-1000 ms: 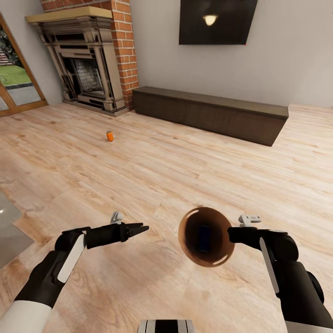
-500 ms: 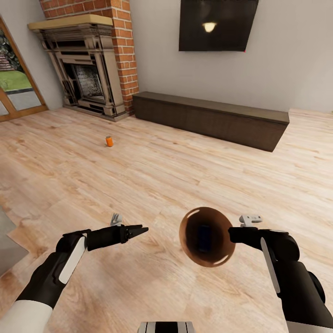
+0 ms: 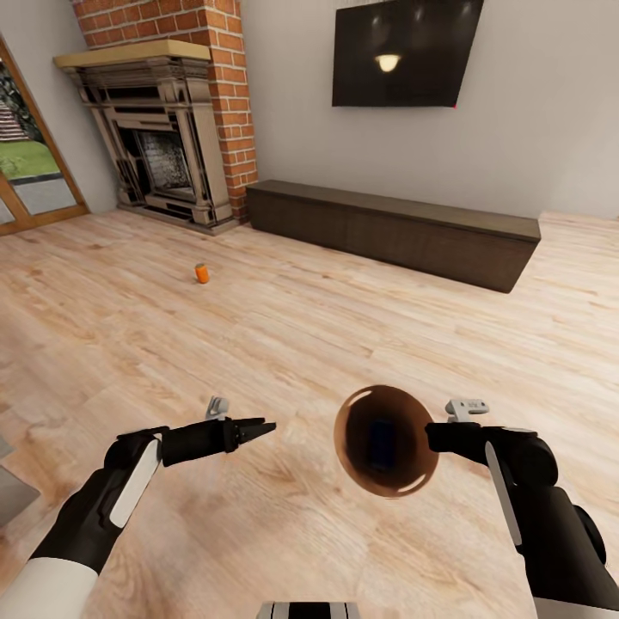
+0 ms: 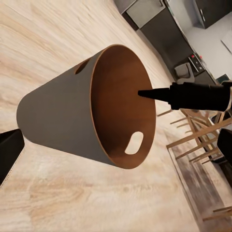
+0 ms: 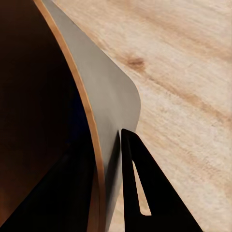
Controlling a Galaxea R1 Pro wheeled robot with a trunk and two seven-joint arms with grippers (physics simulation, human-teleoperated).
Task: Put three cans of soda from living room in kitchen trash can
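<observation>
On the plank floor (image 3: 284,335), the orange can (image 3: 202,273) stands upright, well ahead-left, nearer the open left gripper (image 3: 258,426); the right gripper (image 3: 432,437) pinches the bin (image 3: 384,440) rim.

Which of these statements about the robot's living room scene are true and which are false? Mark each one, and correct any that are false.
1. The right gripper holds the trash can by its rim. True.
2. An orange soda can stands on the wood floor in front of the fireplace. True.
3. The left gripper is carrying a soda can. False: its fingers are open with nothing between them.
4. The trash can is empty. False: a blue can shows inside it.
5. The orange soda can sits on the long dark bench. False: it is on the floor, well apart from the bench.
</observation>
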